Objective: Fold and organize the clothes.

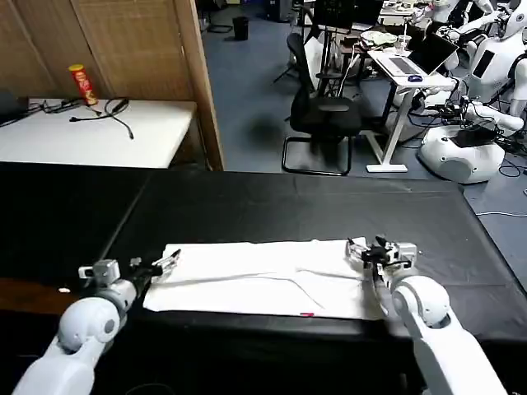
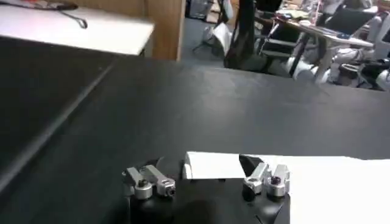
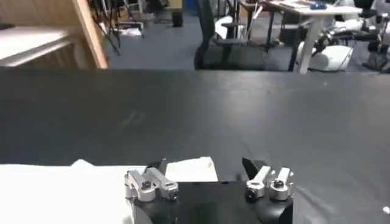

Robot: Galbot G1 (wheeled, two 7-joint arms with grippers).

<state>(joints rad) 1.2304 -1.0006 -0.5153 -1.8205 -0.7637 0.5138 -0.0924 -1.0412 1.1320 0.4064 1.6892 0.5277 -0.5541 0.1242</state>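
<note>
The clothes are one white T-shirt (image 1: 263, 278), folded into a long flat strip across the front of the black table (image 1: 272, 210), with a small red tag (image 1: 306, 313) at its near edge. My left gripper (image 1: 165, 265) is at the strip's left end, low over the table. It is open, and the cloth's corner (image 2: 213, 165) lies between its spread fingers (image 2: 149, 181). My right gripper (image 1: 362, 251) is at the strip's right end, also open. A corner of the T-shirt (image 3: 190, 170) lies between its fingers (image 3: 268, 182).
Behind the black table on the left stands a white table (image 1: 99, 132) with a red can (image 1: 82, 84) and black cables (image 1: 111, 111). A wooden partition (image 1: 198, 74), an office chair (image 1: 321, 115), a desk with a laptop (image 1: 412, 66) and other robots (image 1: 469, 148) stand beyond.
</note>
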